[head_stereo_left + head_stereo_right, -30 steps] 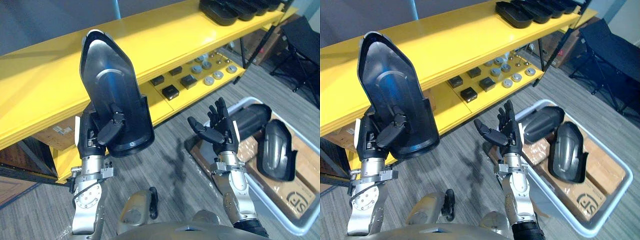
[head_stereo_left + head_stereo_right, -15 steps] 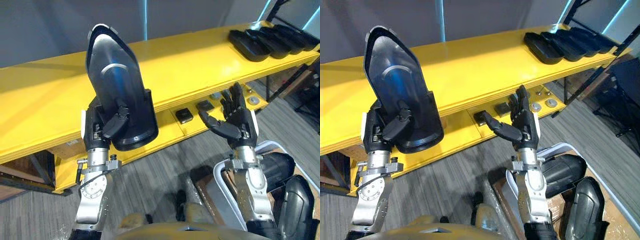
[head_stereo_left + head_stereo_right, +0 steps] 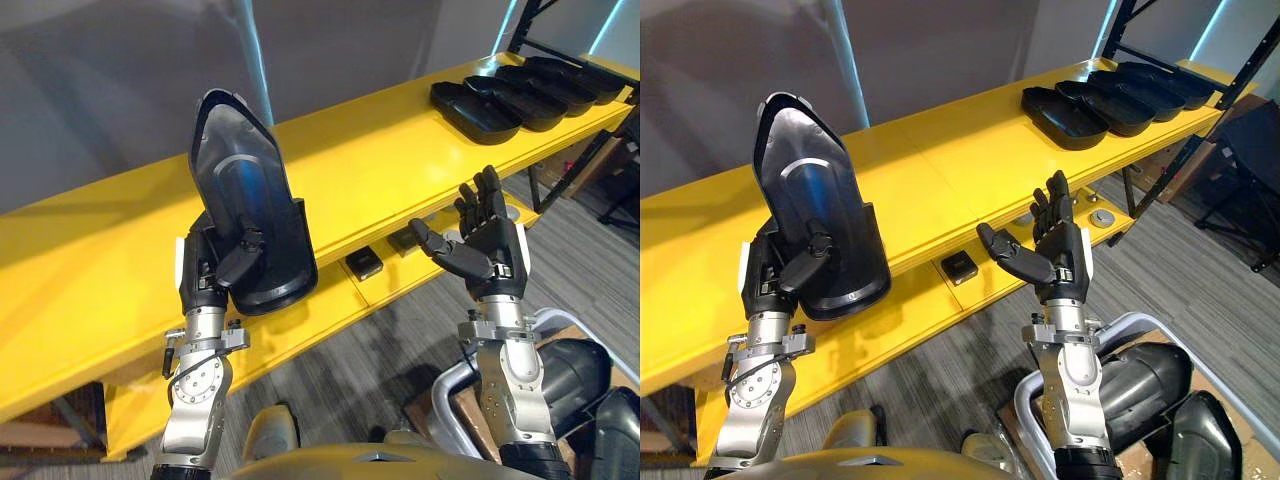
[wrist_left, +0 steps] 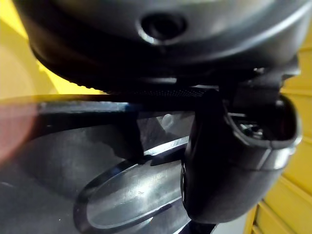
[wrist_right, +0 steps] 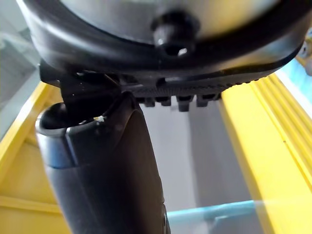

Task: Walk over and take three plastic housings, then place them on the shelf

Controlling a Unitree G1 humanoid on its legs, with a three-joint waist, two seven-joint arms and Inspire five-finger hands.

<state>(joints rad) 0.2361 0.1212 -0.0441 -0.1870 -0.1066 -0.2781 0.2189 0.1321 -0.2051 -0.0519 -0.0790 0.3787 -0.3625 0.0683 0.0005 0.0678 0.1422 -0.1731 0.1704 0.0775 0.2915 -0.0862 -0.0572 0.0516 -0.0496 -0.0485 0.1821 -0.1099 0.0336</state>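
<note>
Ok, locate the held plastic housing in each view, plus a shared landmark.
Left eye view: plastic housing upright, left of centre, in left robot hand.
Right eye view: left of centre.
Left wrist view: close up, beyond the thumb.
Right wrist view: yellow shelf, the shared landmark.

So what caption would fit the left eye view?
Left hand holds a black housing upright before the yellow shelf; right hand open.

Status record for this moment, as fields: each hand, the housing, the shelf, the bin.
left hand: curled round a black plastic housing, held upright in front of the shelf, not yet set down
right hand: open, empty, palm up
top shelf: yellow; row of black housings at its far right end
bin: on the floor by the right arm; more housings inside
</note>
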